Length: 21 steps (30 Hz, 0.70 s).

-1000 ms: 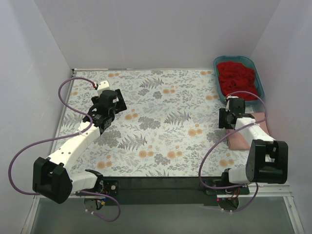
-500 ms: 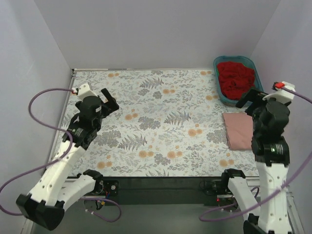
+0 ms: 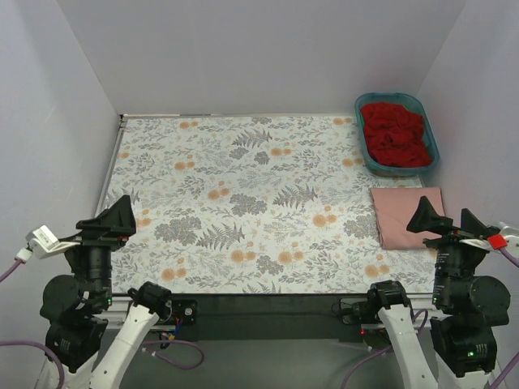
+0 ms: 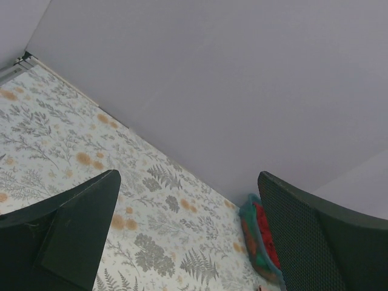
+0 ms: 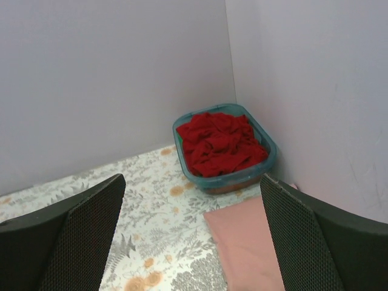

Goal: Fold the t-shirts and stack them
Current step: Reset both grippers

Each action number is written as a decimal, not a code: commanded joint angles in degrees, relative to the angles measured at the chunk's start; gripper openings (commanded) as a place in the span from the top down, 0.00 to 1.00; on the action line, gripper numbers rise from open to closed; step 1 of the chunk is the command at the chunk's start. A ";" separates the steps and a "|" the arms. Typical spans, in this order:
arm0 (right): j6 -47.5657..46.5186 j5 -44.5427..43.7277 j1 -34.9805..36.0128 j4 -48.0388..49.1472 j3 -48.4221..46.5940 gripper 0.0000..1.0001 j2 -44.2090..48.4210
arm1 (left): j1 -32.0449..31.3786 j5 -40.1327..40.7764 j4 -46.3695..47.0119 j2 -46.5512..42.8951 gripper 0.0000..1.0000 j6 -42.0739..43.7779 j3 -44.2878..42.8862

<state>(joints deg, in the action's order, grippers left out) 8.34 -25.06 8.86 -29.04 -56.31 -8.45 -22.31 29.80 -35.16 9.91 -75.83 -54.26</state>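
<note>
The salmon-pink t-shirt [image 3: 408, 217] lies folded flat at the table's right edge, also seen in the right wrist view [image 5: 248, 242]. The bright red t-shirt [image 3: 395, 134] is crumpled inside the teal tub [image 3: 361, 150] at the back right corner [image 5: 221, 142]. My left gripper [image 3: 109, 223] is drawn back over the near left edge, open and holding nothing [image 4: 188, 242]. My right gripper [image 3: 450, 223] hangs open and holding nothing above the near right edge, just short of the pink shirt [image 5: 191, 242].
A grey-and-orange floral cloth [image 3: 259, 203] covers the table. Lilac walls close in the back and both sides. The teal tub [image 5: 227, 180] stands against the right wall, just behind the pink shirt. Purple cables trail from both arm bases.
Both arms have pulled back from over the table to the near edge and risen. The right gripper left the pink shirt, and both grippers opened wider.
</note>
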 commanded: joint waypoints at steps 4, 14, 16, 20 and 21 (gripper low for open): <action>-4.37 3.52 0.81 1.70 6.30 0.02 3.52 | 0.24 3.60 2.81 -4.81 0.03 4.38 8.99; -8.16 6.87 1.24 4.87 8.85 0.02 4.32 | 0.16 6.50 5.97 -7.36 0.02 1.48 14.78; -8.16 7.13 1.24 5.04 9.64 0.02 4.93 | 0.24 6.15 8.34 -8.41 0.02 1.65 15.93; -9.92 7.31 1.42 5.13 10.00 0.02 5.28 | 0.16 5.71 11.07 -9.12 0.02 3.05 17.61; -10.09 7.39 1.33 5.22 10.08 0.02 5.28 | 0.16 5.97 11.86 -9.12 0.02 3.32 18.13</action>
<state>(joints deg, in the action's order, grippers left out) 0.40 -18.31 9.85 -26.94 -46.22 -3.81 -22.31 34.57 -27.07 0.69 -73.65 -37.26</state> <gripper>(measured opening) 0.983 0.981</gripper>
